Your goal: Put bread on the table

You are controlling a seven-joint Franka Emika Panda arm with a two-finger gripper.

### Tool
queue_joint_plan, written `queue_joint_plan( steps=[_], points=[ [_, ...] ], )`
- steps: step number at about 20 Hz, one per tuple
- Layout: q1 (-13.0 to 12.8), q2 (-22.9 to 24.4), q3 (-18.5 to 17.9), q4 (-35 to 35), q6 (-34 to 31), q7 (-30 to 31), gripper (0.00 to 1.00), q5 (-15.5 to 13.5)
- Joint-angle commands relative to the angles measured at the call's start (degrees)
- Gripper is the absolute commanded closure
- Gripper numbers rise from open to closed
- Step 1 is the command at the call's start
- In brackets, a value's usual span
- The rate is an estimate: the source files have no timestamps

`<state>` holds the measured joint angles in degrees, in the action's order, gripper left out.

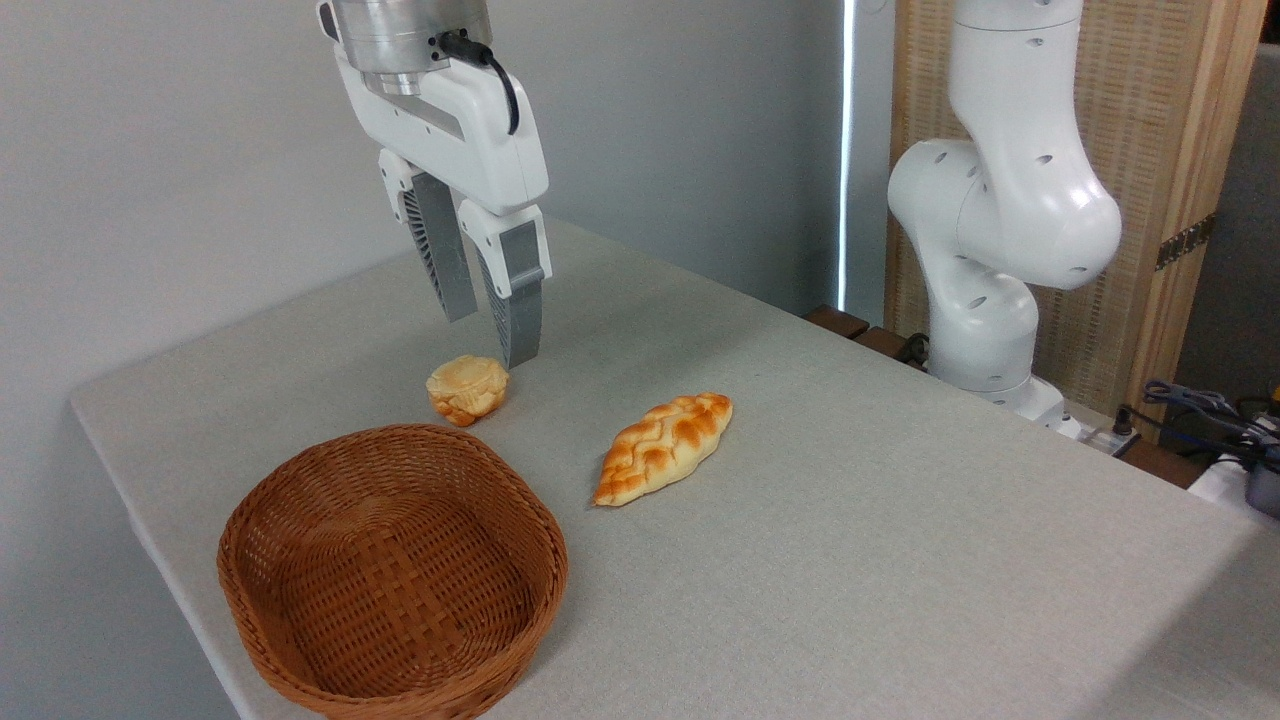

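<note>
Pale grey walls stand behind a counter point(900, 560) covered in light grey-beige cloth, its rounded corner showing at the far left. On the right, beyond the counter's edge, the white robot arm point(1000, 220) rises in front of a woven bamboo-coloured screen point(1150, 150), with a tangle of cables point(1200, 410) at the far right. The arm's wrist comes down from the top of the picture on the left, ending in the gripper point(490, 330), whose two grey ribbed fingers point(518, 300) point down and stand a little apart, released, with nothing between them. Its tips hang above and slightly to the right of the bread point(467, 389), a small pale-golden bun with a lobed top. Whether the right finger's tip touches the bun cannot be told. The bun lies on the counter's cloth, just beyond the far rim of the basket point(395, 575), outside it. That brown wicker basket sits near the counter's front left edge, and its woven bottom shows bare. To the right of the bun and well apart from it lies a longer braided orange-brown loaf point(663, 447), flat on the cloth, slanting from near left to far right, close to the basket's right side but not touching it.
</note>
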<state>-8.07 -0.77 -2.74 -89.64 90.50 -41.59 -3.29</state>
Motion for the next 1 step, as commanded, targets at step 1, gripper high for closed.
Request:
queue_joint_plan(
  steps=[1],
  points=[
    [0.42, 0.24, 0.11, 0.69, -1.47, -0.51, 0.00, -1.20]
  ],
)
